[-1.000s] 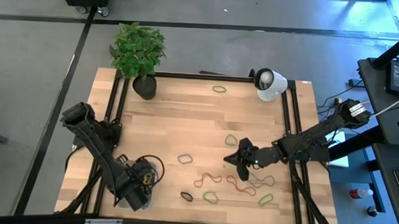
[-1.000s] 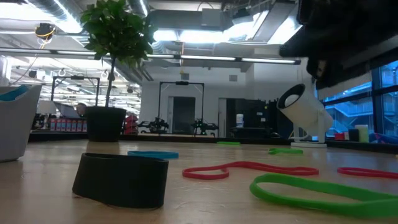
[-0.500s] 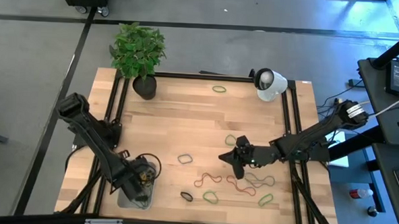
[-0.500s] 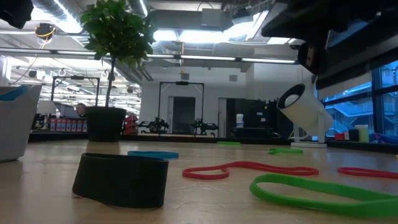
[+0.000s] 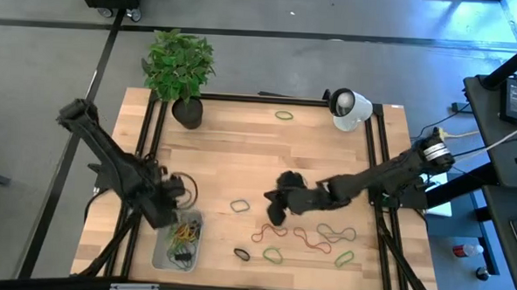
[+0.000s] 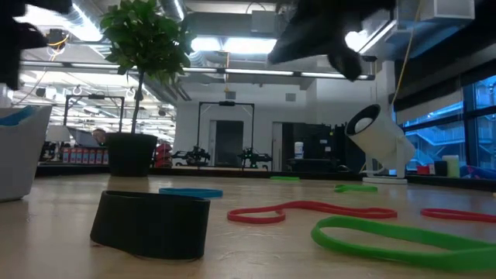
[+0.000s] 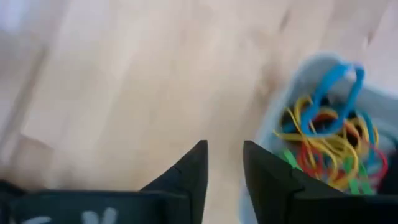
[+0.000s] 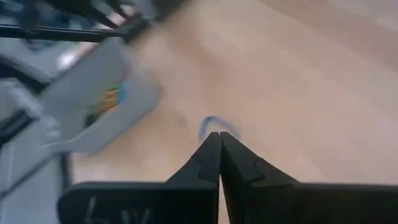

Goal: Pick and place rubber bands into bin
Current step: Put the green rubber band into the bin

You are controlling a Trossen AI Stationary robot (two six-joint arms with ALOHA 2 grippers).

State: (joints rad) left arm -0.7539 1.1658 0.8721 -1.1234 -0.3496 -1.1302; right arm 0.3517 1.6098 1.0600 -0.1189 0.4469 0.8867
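Bin: small pale grey tray with rounded corners, at the near left of the wooden tabletop; in the left wrist view its rim curves around a heap of bands.
Bands in bin: tangled yellow, red, green and blue loops.
Loose rubber bands: red, green, tan and black loops on the near right part of the tabletop; one pale loop lies apart toward the middle, one green loop by the far edge.
Low view: a black band standing on edge, a red loop and a thick green loop lying flat.
Left hand: just beyond the bin, fingers narrowly parted, holding nothing.
Right hand: over the middle of the tabletop, fingers pressed together; a small blue loop lies just past the tips.
Other: potted plant at the far left corner, white lamp at the far right.
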